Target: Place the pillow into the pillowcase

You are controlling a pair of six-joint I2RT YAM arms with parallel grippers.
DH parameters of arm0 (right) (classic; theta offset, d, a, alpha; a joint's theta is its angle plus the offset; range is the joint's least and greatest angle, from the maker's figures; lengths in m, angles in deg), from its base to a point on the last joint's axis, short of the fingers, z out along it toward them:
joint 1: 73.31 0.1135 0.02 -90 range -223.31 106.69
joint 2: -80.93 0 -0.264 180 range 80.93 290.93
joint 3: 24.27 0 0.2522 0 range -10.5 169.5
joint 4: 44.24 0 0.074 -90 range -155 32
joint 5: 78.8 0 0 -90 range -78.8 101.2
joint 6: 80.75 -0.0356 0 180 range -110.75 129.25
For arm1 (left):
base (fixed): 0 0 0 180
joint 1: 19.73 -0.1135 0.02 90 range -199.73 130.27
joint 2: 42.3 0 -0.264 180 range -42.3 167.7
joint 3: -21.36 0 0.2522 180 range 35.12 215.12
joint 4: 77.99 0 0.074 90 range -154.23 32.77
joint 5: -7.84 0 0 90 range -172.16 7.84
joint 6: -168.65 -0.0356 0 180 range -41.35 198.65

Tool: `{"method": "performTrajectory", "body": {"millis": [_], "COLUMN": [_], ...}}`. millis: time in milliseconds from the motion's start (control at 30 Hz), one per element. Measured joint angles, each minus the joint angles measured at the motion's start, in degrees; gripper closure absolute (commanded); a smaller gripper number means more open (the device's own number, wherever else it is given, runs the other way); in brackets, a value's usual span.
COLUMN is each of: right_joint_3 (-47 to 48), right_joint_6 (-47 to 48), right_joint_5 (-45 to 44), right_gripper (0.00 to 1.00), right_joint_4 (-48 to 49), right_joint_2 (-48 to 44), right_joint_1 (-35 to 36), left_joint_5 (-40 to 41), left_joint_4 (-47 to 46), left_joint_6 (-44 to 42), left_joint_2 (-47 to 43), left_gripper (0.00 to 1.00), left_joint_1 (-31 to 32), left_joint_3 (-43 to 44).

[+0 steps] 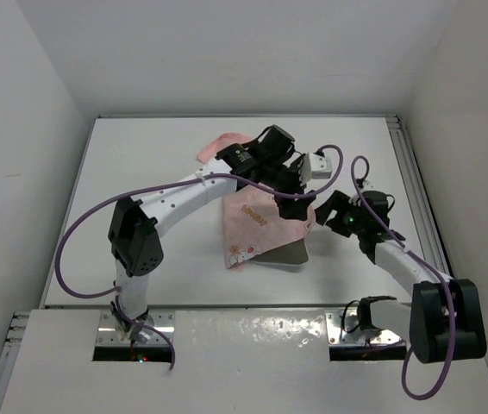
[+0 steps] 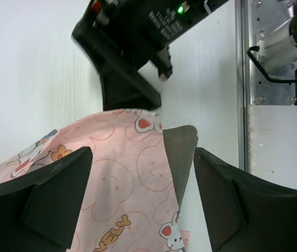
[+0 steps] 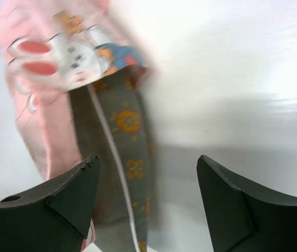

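Pillow (image 3: 127, 121) partly in pillowcase (image 2: 117, 178), edge bare before right hand (image 3: 148, 157), fingers apart; left hand (image 2: 143, 152) apart too. Next, you pull pillowcase over it.

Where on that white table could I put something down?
Bare: the far-left table between wall and left arm, and the near strip below the pillowcase. Crowded: mid-right, where the left hand and right hand meet at the pillow.
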Motion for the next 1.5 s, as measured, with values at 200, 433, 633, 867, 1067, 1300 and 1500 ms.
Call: {"method": "performTrajectory", "body": {"millis": [200,433,633,867,1067,1300,1500], "right_joint_3": [-0.09,-0.11,0.66,5.97,6.95,7.43,8.76], "right_joint_6": [-2.12,-2.91,-0.76,4.74,7.15,8.55,8.96], "right_joint_5": [-1.33,-2.43,-2.93,1.73,4.61,5.03,5.55], "right_gripper": [0.63,0.46,0.22,0.12,0.11,0.19,0.81], "right_joint_4": [-3.43,-4.79,-6.03,-7.80,-8.61,-10.16,-11.17], "right_joint_2": [-0.44,-4.74,-7.80,-7.93,-6.95,0.13,7.58], "right_joint_1": [-3.61,-7.58,-8.74,-8.85,-6.25,-0.44,1.84], "left_joint_5": [5.09,14.51,19.82,22.16,22.73,22.88,22.62], "left_joint_4": [1.09,2.49,2.08,-0.31,-3.56,-7.23,-7.56], "left_joint_6": [-1.36,-5.18,-5.46,-3.67,-1.29,0.52,1.64], "left_joint_2": [-0.94,-5.84,-10.34,-12.94,-12.96,-12.46,-10.32], "left_gripper": [0.70,0.81,0.45,0.27,0.15,0.26,0.96], "left_joint_1": [-0.52,-0.59,-0.98,-1.14,-1.14,-1.14,-1.14], "left_joint_3": [-2.12,-16.57,-29.29,-38.93,-43.04,-43.54,-43.50]}}
